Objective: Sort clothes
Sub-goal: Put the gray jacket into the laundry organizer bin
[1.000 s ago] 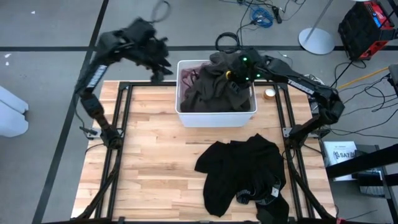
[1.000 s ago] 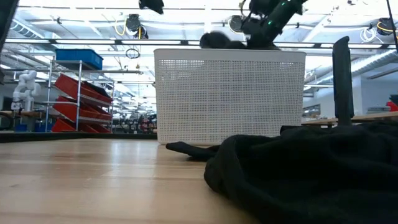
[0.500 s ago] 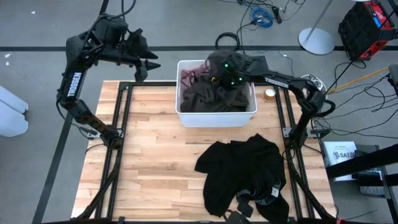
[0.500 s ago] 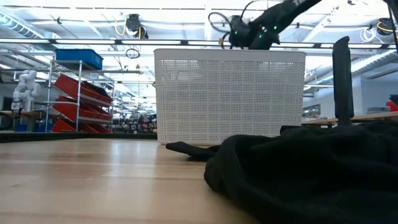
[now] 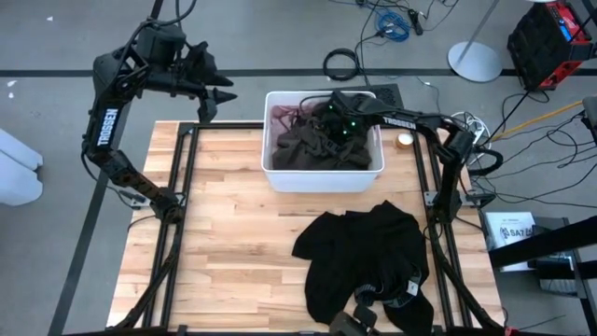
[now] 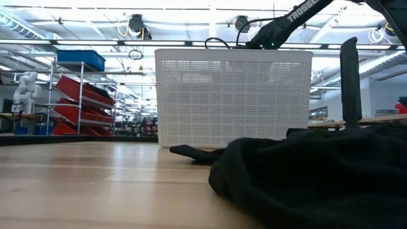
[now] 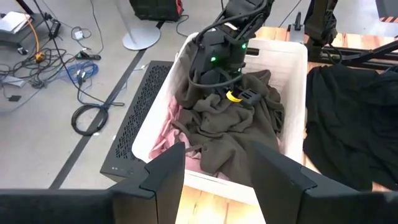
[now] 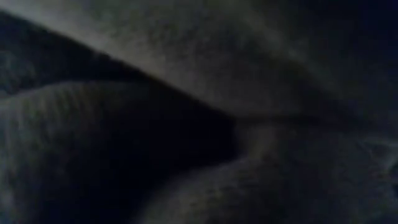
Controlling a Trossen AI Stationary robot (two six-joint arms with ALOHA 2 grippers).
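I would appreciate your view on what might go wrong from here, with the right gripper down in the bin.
1. The right gripper is shut, buried in the olive-green garment in the white bin; lifting may drag the pink garment beneath out too.
2. Its wrist view shows only fabric, so the grip cannot be checked.
3. The left gripper waits open just off the bin's corner; a swing could meet it.

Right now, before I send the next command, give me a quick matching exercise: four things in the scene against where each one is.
Things:
1. olive-green garment
2. black garment
3. left claw
4. pink garment

Places:
A. spread on the table in front of the bin
B. held above the floor, off the table
C. on top of the pile in the white bin
D. low in the bin, against its wall

Pairs: 1-C, 2-A, 3-B, 4-D
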